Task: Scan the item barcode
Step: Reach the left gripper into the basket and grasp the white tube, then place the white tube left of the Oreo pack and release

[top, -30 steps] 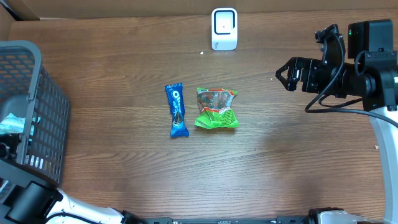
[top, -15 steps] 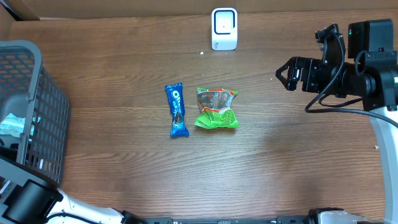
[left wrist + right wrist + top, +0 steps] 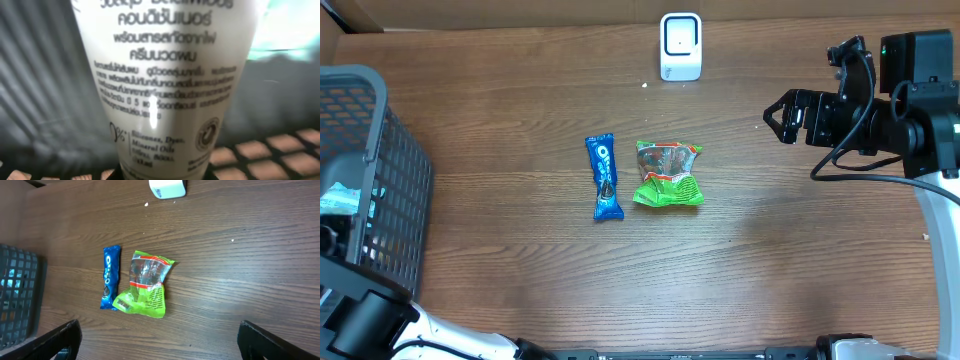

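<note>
Closing is the one real change: the left gripper [image 3: 162, 176], spread wide a second ago, now has its jaws pressed together, while the goods out on the table lie as they did. Its wrist view is filled by a white conditioner tube [image 3: 165, 90], very close and soft in focus, whose lower end runs into the dark shape at the bottom edge where the fingers meet, so the tube appears pinched there. The tube stands lengthwise up the picture, inside the grey mesh basket [image 3: 360, 110] at the table's left edge, with basket ribs behind it and brown wood showing through the grid at lower right. Its print is mostly Thai, reading as conditioner and hair cream, and beneath that "Silicones, Dyes, Mineral Oils" beside a zero-percent mark and a round seal; no barcode shows on this face. The right gripper [image 3: 159, 327] hangs fully spread above the right side of the table [image 3: 800, 250], holding and touching nothing. Mid-table, a blue Oreo packet [image 3: 605, 178] lies lengthwise just beside a crumpled green snack bag [image 3: 668, 175], close but apart. The white scanner [image 3: 680, 46] stands near the far edge, well apart from both. Bare wood lies between basket and Oreo packet, and from the snack bag to the right arm.
</note>
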